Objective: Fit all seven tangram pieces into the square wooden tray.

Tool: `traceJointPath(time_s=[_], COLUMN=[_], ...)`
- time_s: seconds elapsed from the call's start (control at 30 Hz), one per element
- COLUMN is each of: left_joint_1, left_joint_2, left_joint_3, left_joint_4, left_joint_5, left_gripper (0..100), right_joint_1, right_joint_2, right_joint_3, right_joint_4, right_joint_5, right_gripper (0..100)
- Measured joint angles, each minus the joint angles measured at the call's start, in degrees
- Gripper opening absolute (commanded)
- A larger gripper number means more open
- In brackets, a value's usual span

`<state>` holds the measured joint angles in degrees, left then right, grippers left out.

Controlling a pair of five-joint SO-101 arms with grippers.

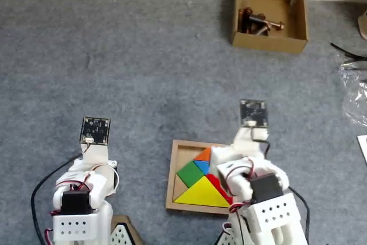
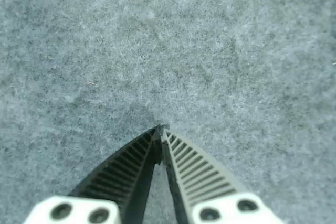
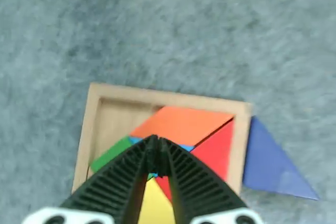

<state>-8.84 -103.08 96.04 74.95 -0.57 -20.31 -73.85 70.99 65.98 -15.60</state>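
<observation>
Mostly filled tray point(image 1: 171, 176), bare far-left corner.
Blue triangle point(image 3: 273, 161) outside, just beside it; left gripper point(image 2: 160, 130), right gripper point(image 3: 156, 142) pressed together, empty.

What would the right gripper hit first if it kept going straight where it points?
Probably the filled part of the wooden tray, about where the orange piece meets the green piece; depth is unclear.
</observation>
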Motion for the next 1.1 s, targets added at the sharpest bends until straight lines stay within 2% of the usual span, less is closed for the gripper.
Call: traceJointPath(time_s=[0.3,0.5,0.93,1.1], left_joint_1=[0.0,0.0,0.0,0.0], left_joint_2=[0.0,0.0,0.0,0.0], left_joint_3=[0.0,0.0,0.0,0.0], left_joint_4=[0.0,0.0,0.0,0.0], left_joint_5=[0.0,0.0,0.0,0.0], left_gripper=[1,1,1,1], right_joint_1=[6.6,11.9,27.1,30.8], right_joint_2=[0.0,1.4,31.6,42.4], right_joint_3=[-0.4,-7.6,-28.7,-37.7], right_joint_4=[0.2,4.3,7.3,7.3], right_joint_5=[0.8,3.2,6.2,12.7], right_gripper=[0.5,0.5,0.6,0.6])
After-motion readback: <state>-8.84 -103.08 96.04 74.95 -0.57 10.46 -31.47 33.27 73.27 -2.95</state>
